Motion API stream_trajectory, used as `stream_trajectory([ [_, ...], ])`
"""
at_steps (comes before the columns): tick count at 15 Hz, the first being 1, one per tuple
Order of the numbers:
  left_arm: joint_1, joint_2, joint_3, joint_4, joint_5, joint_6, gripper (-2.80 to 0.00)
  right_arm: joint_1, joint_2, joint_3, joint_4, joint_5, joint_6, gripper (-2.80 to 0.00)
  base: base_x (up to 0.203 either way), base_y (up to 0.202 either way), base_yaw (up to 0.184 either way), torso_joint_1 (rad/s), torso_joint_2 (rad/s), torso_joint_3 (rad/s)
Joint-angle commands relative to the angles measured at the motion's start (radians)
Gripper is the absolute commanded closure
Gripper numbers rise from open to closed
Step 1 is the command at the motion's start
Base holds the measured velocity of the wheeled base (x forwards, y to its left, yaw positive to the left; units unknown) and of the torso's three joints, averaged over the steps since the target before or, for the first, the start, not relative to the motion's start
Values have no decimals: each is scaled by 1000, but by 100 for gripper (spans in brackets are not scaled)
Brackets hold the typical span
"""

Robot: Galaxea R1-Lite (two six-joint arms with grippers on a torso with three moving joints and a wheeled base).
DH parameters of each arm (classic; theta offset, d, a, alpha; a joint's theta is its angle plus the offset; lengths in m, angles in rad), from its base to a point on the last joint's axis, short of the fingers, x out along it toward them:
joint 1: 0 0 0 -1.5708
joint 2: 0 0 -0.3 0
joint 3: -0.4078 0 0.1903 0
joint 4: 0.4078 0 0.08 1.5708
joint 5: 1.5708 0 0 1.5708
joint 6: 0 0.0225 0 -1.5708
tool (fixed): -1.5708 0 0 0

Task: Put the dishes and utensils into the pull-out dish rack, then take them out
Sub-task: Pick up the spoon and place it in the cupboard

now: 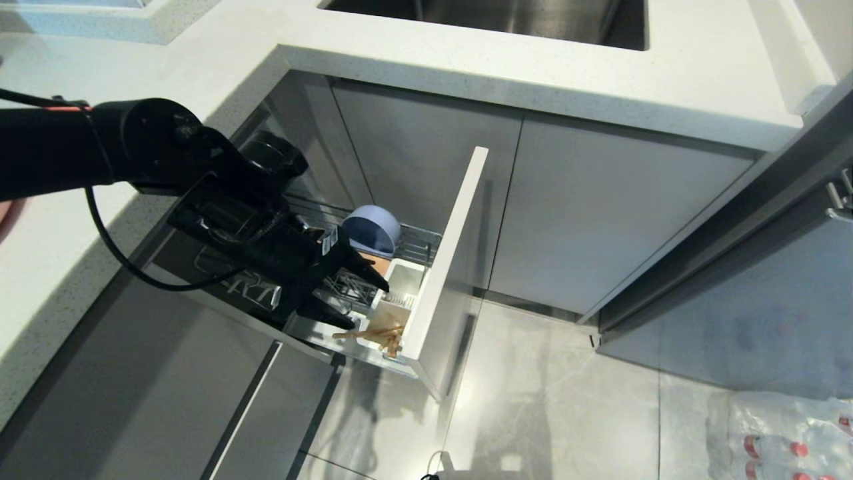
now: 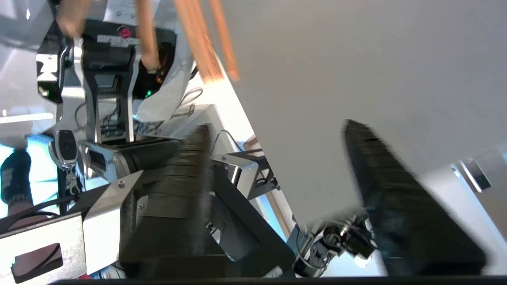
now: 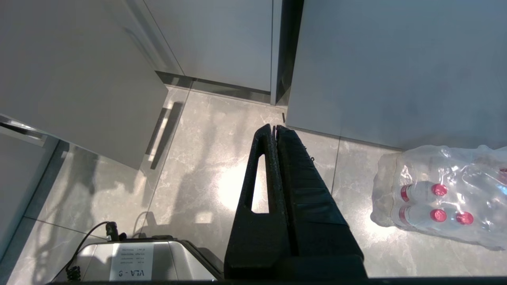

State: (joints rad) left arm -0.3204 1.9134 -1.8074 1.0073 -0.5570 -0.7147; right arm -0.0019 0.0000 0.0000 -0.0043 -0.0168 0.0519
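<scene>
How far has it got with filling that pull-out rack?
The blue-grey bowl already sits in the pull-out dish rack, and the chopsticks stand in its white holder. The left gripper hovers open there. No plate or spoon shows yet; unloading remains.

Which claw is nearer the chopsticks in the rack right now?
Left. The left claw hangs open just above the chopsticks in the white cutlery holder. The right claw is shut, parked low over the floor, away from the rack.

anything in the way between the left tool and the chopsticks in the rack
Nothing visible. The open left tool hangs just above the thin light wooden chopsticks, which stick out of the white plastic cutlery holder, with only open air between them.
</scene>
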Motion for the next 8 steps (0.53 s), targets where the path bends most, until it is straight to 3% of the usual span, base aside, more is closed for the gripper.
stream_trajectory([
  [1,-3,-80,0,12,-3,-3,0,0,0,0,0,0,0,0,0,0,0,0,0,0],
  [8,-59,-331,-3,65,4,1,0,-1,0,0,0,0,0,0,0,0,0,0,0,0],
])
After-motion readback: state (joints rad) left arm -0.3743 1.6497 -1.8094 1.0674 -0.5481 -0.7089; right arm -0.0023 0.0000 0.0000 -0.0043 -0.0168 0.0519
